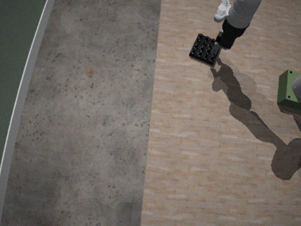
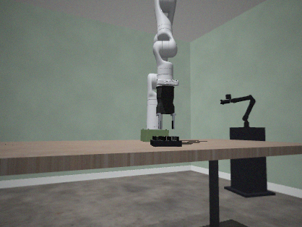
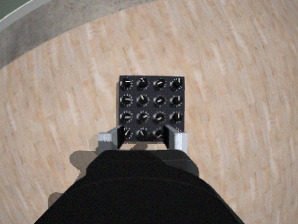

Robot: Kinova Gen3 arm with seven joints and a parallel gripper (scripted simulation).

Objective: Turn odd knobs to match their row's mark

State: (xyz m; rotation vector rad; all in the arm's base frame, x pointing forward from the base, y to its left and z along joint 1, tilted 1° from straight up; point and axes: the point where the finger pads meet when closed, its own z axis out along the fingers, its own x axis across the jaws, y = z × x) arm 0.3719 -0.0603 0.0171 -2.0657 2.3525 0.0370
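The black knob box (image 1: 202, 60) (image 2: 166, 144) (image 3: 134, 92) stands flat on the table, with four by four black knobs on top. In the wrist view the left column's upper three knobs show lines lying nearly level; its nearest knob (image 3: 127, 133) shows a tilted one. In the second column the third knob (image 3: 143, 117) leans up-right, while the two above lean up-left. The right column's upper three lines look upright. Names, marks and socket are too small to read. My gripper (image 1: 218, 39) (image 2: 166, 128) (image 3: 143, 133) is open and empty, above the box's near edge; its fingers partly hide the nearest knobs.
The green base block (image 1: 285, 88) (image 2: 154, 135) of the arm stands on the table behind the box. The table's edge (image 2: 90, 161) shows in the exterior view. A dark pedestal (image 2: 247, 159) with a small black arm (image 2: 249, 108) stands beyond the table.
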